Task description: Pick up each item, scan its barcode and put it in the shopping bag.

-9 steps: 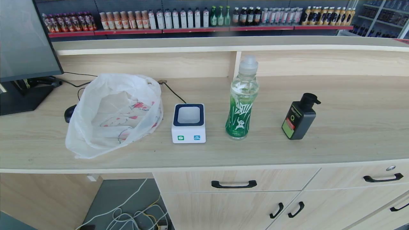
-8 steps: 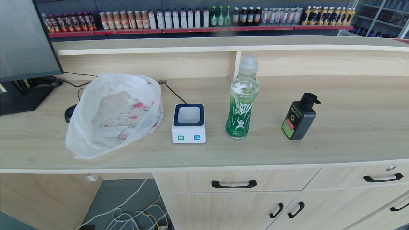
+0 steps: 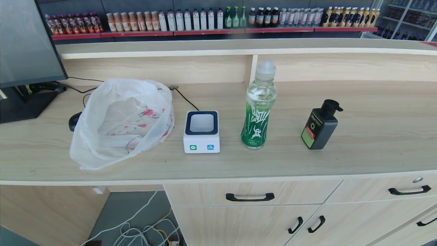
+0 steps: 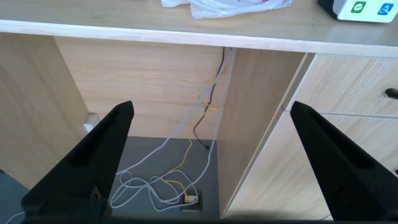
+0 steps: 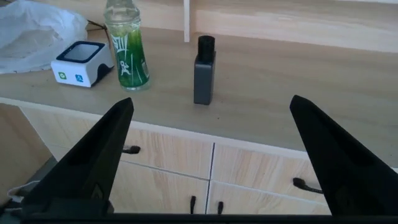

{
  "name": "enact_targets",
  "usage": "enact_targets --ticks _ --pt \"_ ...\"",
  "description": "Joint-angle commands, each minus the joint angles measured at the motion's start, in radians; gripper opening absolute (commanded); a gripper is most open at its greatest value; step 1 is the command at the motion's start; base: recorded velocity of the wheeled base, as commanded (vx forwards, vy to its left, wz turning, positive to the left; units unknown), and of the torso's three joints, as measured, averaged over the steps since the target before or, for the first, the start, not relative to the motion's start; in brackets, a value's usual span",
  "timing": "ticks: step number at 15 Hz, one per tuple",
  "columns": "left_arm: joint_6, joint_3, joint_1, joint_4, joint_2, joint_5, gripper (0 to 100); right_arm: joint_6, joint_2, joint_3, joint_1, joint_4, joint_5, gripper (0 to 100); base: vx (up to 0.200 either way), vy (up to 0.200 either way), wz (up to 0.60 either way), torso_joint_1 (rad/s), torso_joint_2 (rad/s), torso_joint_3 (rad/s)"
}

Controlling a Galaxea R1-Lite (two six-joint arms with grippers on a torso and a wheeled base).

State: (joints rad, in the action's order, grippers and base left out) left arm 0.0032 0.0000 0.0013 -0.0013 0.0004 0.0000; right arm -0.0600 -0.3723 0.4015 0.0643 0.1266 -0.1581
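On the wooden counter a white plastic shopping bag lies open at the left. Beside it sits a white scanner box with a dark-rimmed window. A tall green bottle stands to the right of the scanner, and a black pump bottle stands farther right. My left gripper is open, low in front of the counter, below the bag and scanner. My right gripper is open, in front of the counter, facing the green bottle and the pump bottle.
A monitor on a stand and a mouse sit at the counter's left end. A raised back ledge runs behind the items. Drawers with black handles are below the counter, and loose cables lie in the open bay on the floor.
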Motion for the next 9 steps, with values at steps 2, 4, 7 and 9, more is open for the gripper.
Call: enact_targets --ticks 2,4,7,9 --pt "0.000 0.000 0.000 0.000 0.000 0.000 100 -0.063 -0.296 -0.007 0.049 0.373 -0.001 100 0.000 0.000 0.00 0.000 0.00 0.000" --pt "0.000 0.000 0.000 0.000 0.000 0.000 100 -0.127 -0.511 0.034 0.111 0.650 0.000 100 0.000 0.000 0.00 0.000 0.00 0.000" --pt "0.000 0.000 0.000 0.000 0.000 0.000 100 -0.132 -0.655 0.106 0.181 0.714 0.068 100 0.000 0.000 0.00 0.000 0.00 0.000" --pt "0.000 0.000 0.000 0.000 0.000 0.000 100 -0.132 -0.726 0.140 0.239 0.777 0.135 100 0.000 0.000 0.00 0.000 0.00 0.000"
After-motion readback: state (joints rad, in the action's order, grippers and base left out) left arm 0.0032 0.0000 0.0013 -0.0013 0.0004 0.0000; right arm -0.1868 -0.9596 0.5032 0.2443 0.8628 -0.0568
